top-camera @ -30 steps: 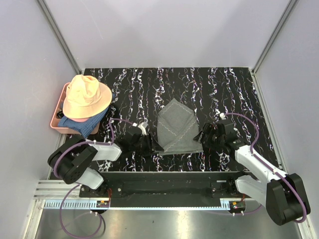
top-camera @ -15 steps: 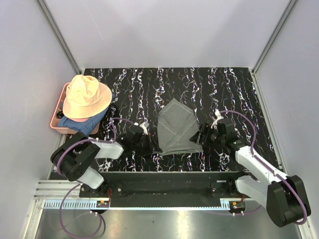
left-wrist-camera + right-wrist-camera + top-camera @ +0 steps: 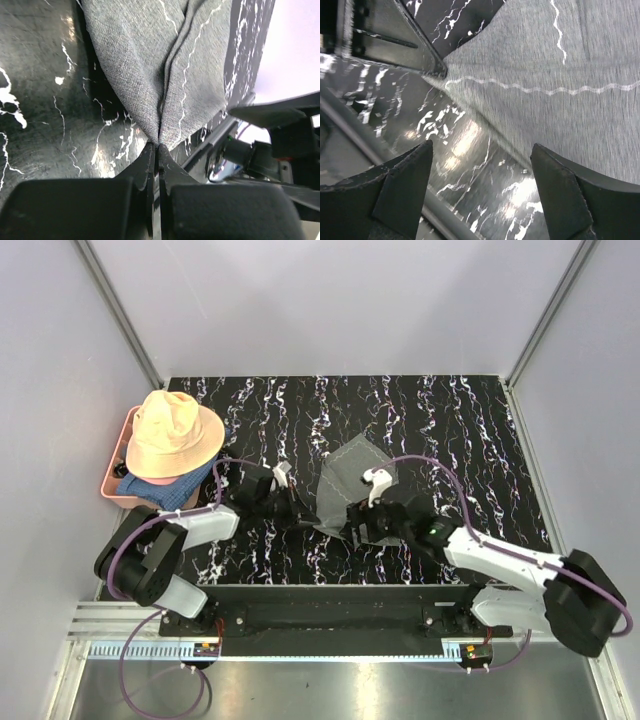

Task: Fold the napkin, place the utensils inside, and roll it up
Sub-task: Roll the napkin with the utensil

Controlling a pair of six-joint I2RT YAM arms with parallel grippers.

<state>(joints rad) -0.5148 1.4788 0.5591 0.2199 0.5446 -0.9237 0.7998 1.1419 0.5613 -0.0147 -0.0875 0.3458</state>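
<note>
Left gripper (image 3: 157,148) is pressed tight, pinching a bunched corner of the grey napkin (image 3: 150,65). The napkin lies folded mid-table (image 3: 460,420), between both arms. Right gripper (image 3: 481,150) hangs spread wide over the cloth's near edge, the fabric just ahead of its fingers; probably no contact, hard to call.

No legible text, label, brand, number or sign in any view. White marks on the black marble-patterned table top (image 3: 450,420) are veining, and the white wavy lines on the mid-grey stitched cloth napkin (image 3: 340,485) are thread; neither forms characters. The pale strip with fine tick marks (image 3: 300,651) along the near rail, between the arm bases, is too small to read.
</note>
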